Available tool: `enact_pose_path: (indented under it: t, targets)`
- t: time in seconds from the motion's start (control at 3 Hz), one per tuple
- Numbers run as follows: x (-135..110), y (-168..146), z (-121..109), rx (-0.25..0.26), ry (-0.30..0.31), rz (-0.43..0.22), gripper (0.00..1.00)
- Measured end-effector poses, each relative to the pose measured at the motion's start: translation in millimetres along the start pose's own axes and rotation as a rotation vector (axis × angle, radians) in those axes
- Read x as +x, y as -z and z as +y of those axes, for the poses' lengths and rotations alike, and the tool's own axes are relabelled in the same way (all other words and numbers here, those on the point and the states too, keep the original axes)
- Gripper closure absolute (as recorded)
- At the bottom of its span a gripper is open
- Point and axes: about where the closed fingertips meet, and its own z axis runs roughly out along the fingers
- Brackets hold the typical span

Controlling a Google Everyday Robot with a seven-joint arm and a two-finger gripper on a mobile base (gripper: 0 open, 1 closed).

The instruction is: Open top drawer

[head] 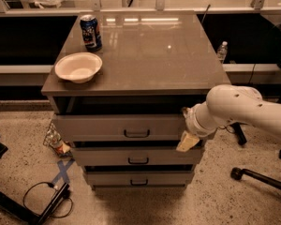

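The top drawer sits in the middle of the frame, directly under the grey cabinet top. Its wide flat front carries a small black bar handle at centre, and a dark gap shows between the front and the cabinet top. The white arm reaches in from the right edge. Its gripper is at the right end of the drawer front, its tan end hanging down against that corner, well apart from the handle. The claw is mostly open and closing; whether it grips anything cannot be told from this angle. Two shorter drawers lie below. A white bowl and a blue can stand on the cabinet's left side.
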Motion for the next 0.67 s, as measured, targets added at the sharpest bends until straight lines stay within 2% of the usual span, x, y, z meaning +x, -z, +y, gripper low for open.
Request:
enact_pose_path:
  t: [0.33,0.67]
  targets:
    - [7.6,24.8,11.5,-0.073,0.006,0.128,0.56]
    - [4.7,48.1,19.3,-0.098,0.013,0.219,0.78]
